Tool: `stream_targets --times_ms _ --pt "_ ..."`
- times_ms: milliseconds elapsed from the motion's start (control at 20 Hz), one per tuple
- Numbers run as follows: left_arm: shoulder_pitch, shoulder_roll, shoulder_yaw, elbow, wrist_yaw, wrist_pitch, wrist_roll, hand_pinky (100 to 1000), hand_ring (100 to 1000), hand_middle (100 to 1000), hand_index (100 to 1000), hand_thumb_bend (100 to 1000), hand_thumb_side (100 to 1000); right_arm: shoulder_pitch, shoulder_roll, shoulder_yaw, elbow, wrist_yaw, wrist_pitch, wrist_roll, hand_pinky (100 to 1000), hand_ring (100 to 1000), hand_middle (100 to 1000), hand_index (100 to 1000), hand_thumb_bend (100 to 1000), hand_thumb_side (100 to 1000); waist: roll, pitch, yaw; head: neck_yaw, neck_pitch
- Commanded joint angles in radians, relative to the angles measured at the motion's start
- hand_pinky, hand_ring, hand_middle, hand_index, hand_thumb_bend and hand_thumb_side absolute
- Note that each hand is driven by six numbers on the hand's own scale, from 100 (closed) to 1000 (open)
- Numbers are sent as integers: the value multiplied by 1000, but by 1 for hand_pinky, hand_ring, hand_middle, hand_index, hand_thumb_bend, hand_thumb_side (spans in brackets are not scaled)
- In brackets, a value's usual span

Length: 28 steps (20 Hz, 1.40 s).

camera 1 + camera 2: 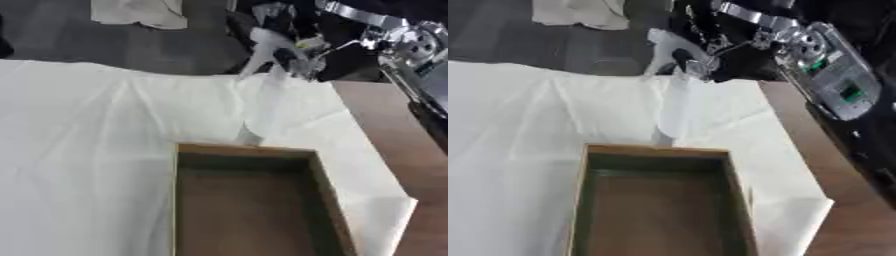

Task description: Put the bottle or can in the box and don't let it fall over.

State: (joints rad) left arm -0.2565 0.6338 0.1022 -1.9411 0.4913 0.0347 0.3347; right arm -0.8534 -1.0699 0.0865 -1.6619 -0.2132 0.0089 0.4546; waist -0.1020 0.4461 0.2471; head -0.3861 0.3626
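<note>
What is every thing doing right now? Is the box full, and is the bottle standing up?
Box: open, empty.
Bottle: nearly upright, leaning a little, outside the box, just past its far wall.
Right hand: curled round the bottle's top.
Cloth: spread out, wrinkled.

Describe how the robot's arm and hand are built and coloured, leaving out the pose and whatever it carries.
Only the right arm shows: a silver-grey metal forearm with a round silver joint, a small green mark on its flat side, and thin cables running along it. The robot hand at its end is mostly black with silvery metal parts. The left arm is out of view.
</note>
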Motion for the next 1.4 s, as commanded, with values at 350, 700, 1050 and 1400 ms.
stream_targets --times_ms 350,700,1050,1400 --pt "-6 14 16 -6 1 -5 -1 810 844 818 802 270 1000 1 -45 -18 -20 12 -15 -6 597 410 368 579 100 100 2 -20 2 -5 -15" --pt "-7 13 17 -6 1 -6 0 811 843 818 801 270 1000 8 -48 -21 -23 18 -19 -22 589 369 323 538 100 100 2 -20 3 -8 -13" --pt "-6 12 20 -5 0 -7 1 811 843 818 799 270 1000 14 -51 -25 -26 14 -18 -40 573 334 283 498 100 100 2 -22 2 -8 -10" --pt "-5 12 22 -5 1 -8 2 811 843 818 798 270 1000 23 -54 -29 -30 3 -17 -54 575 326 271 484 100 100 2 -26 1 -8 -8"
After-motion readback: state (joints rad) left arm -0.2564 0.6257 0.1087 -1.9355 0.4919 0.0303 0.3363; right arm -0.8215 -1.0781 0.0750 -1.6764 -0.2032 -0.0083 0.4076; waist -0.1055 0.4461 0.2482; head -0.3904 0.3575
